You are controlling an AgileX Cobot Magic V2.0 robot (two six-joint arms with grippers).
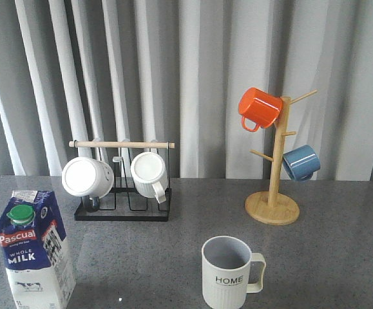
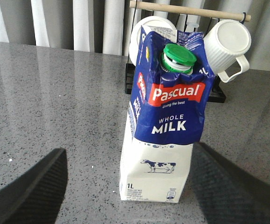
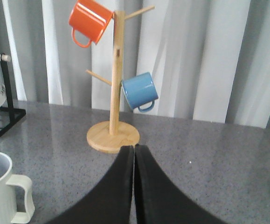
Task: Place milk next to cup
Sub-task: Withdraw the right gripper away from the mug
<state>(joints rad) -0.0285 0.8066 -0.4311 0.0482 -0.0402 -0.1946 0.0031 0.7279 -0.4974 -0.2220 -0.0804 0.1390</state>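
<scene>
Two arms are at work over a grey speckled surface [image 1: 173,257]. At the far left stands the milk carton [image 1: 35,248], upright, green cap [image 1: 20,214] on top, near the front edge. The left gripper [image 2: 128,186] has its jaws spread wide, both fingers short of the carton and not touching it. Behind the carton is a black wire rack [image 1: 123,193] with a wooden bar, and two white ribbed mugs [image 1: 86,176] hang on it. In the middle, at the front, stands the HOME cup [image 1: 227,273], well apart from the milk, its handle pointing right. Further back and to the right is a wooden mug tree [image 1: 273,187] carrying an orange mug [image 1: 259,107] and a blue mug [image 1: 301,161]. The right gripper [image 3: 134,186] has its jaws pressed together, holding nothing, well short of the tree and high over the table.
</scene>
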